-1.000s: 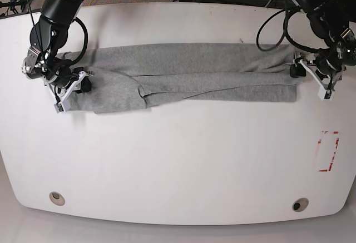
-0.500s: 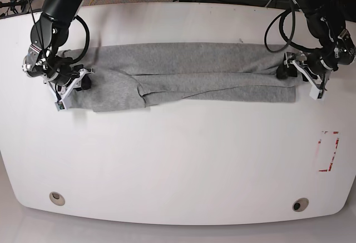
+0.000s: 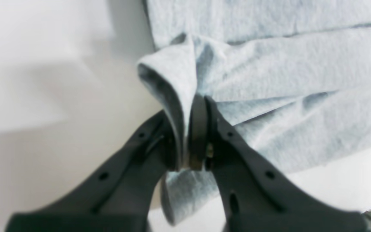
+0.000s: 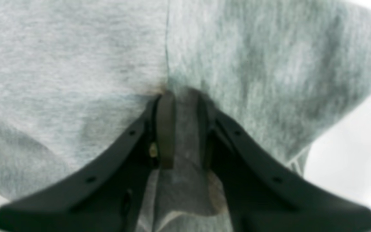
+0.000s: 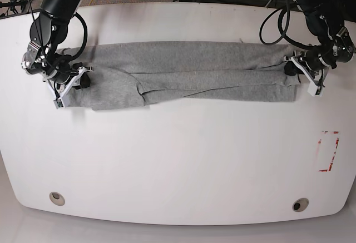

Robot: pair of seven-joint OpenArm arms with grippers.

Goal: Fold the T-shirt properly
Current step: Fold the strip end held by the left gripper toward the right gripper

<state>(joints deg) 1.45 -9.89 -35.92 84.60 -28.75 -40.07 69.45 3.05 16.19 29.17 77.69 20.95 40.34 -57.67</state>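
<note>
No writing is legible on any item. On the white table (image 5: 178,159) you see the T-shirt (image 5: 189,76), heather grey, folded into a long band across the far half. The left pincer (image 5: 297,72) pinches its edge fold; the right pincer (image 5: 75,83) pinches the opposite end.

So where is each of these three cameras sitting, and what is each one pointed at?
Base: high above, looking down on the white table, the long grey knit T-shirt and both arms.
Left wrist: on the left arm, looking along the left gripper, shut on a raised fold of shirt.
Right wrist: on the right arm, looking along the right gripper, cloth between its fingers.
Shared: all three show the shirt; the base view shows both grippers.
</note>
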